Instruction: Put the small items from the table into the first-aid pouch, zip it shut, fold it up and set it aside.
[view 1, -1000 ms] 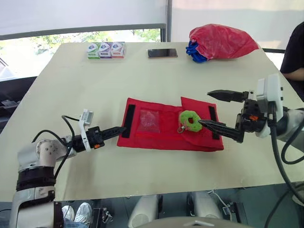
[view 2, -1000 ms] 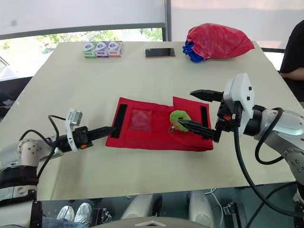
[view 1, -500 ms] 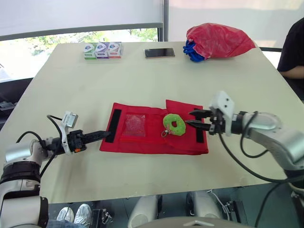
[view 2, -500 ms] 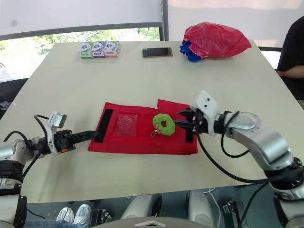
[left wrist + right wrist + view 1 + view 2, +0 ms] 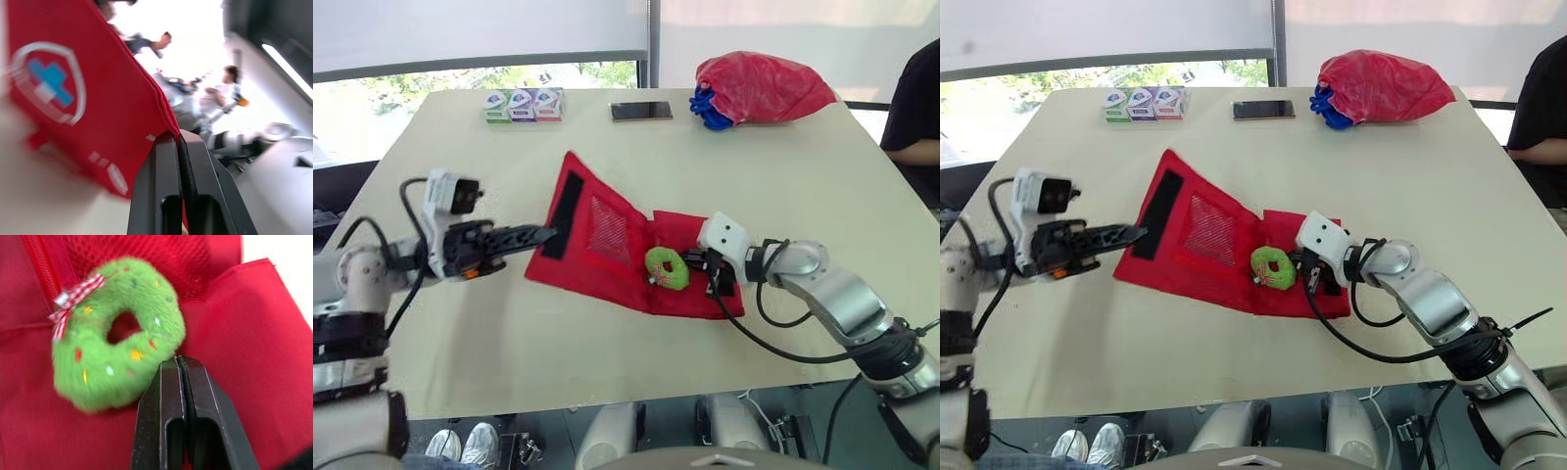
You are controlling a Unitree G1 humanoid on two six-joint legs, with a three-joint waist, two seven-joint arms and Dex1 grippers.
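Observation:
The red first-aid pouch (image 5: 607,257) lies open on the table, with its left edge raised and its right part flat. My left gripper (image 5: 546,234) is shut on that raised edge. In the left wrist view the pouch's outer face (image 5: 73,103) shows a white and blue cross badge. A green plush ring (image 5: 666,268) with a checked ribbon rests low on the pouch's inner side. My right gripper (image 5: 178,363) is shut, its tips against the ring's edge (image 5: 117,367), pressing on the red fabric.
Three small boxes (image 5: 525,104), a dark phone (image 5: 641,111) and a red bag over blue cloth (image 5: 764,86) sit along the table's far edge. A person in black (image 5: 918,98) is at the far right.
My left gripper has lifted the pouch's left edge, tilting it. My right gripper has shut and dropped next to the green ring, which now sits lower on the pouch.

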